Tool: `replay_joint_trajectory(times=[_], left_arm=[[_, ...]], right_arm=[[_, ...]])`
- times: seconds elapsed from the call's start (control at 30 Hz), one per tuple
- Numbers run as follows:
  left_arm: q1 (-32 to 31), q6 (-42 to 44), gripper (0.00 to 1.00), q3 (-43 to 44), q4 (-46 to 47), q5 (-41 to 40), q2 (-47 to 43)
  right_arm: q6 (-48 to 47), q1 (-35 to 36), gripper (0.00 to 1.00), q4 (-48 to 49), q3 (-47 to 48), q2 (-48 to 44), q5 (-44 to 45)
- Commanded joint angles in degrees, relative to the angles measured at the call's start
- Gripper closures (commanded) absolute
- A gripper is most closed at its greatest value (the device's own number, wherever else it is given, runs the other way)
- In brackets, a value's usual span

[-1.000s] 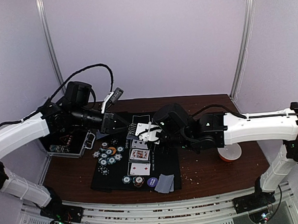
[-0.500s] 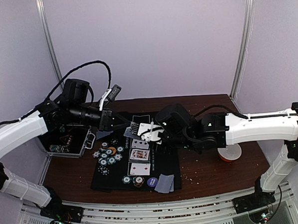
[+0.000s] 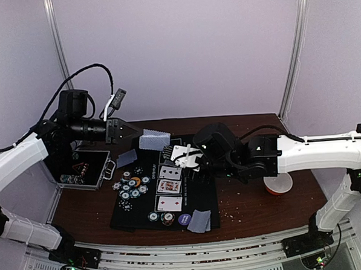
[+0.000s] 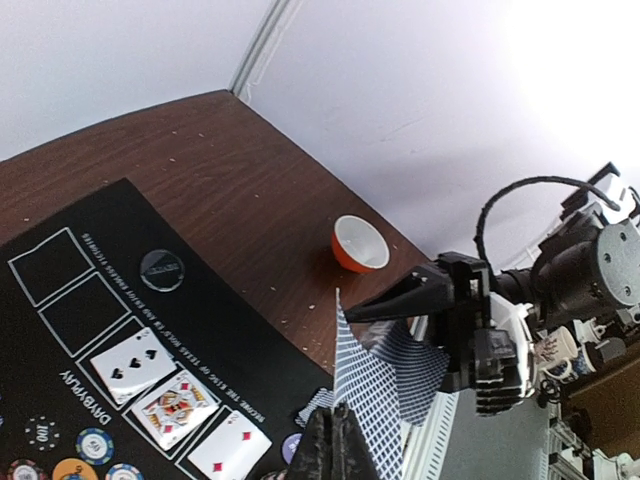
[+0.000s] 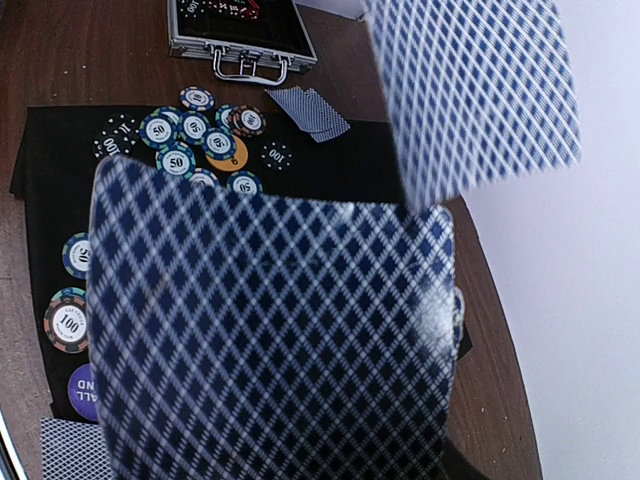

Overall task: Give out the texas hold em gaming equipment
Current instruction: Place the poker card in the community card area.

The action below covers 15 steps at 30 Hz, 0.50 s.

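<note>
My left gripper (image 4: 340,414) is shut on the edge of one blue-backed playing card (image 4: 372,395) and holds it in the air over the back of the black mat (image 3: 205,197); the top view shows that card (image 3: 153,138) lifted clear. My right gripper (image 3: 171,155) is shut on the deck of cards (image 5: 270,330), which fills its wrist view and hides the fingers. Three face-up cards (image 3: 168,186) lie in a column on the mat. Poker chips (image 3: 131,185) cluster to their left. More chips (image 3: 160,217) and a purple disc (image 3: 185,219) lie at the near edge.
An open metal case (image 3: 82,170) stands at the left table edge. Two face-down cards (image 3: 200,220) lie at the mat's near right, others (image 3: 126,158) next to the case. An orange bowl (image 3: 278,184) sits right of the mat, under the right arm. A black-silver disc (image 4: 162,268) rests on the mat.
My left gripper has drawn back to the left and risen, carrying a single card away from the deck. The right gripper with the deck has barely shifted.
</note>
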Motion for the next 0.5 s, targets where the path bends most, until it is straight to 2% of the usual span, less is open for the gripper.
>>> replay_joint_trajectory(times=[0.0,0.13,0.27,0.47], left_arm=[[6.53,4.68,1.0,2.27,-1.96,-1.1,-0.69],[10.5,7.65,1.0,2.65,-0.76,-1.46,5.01],[10.63,8.88,1.0,4.41,4.57,-1.15,15.75],[10.55,7.94,1.0,11.81,10.91,-0.89,32.88]], right_arm=[[1.2,-0.45,0.55,0.05,-1.56,-2.75,0.56],[1.32,-0.6,0.55,-0.49,-1.75,-3.05,0.59],[1.48,-0.61,0.55,-0.62,-1.62,-3.27,0.5],[1.51,-0.61,0.55,-1.06,-1.77,-3.3,0.41]])
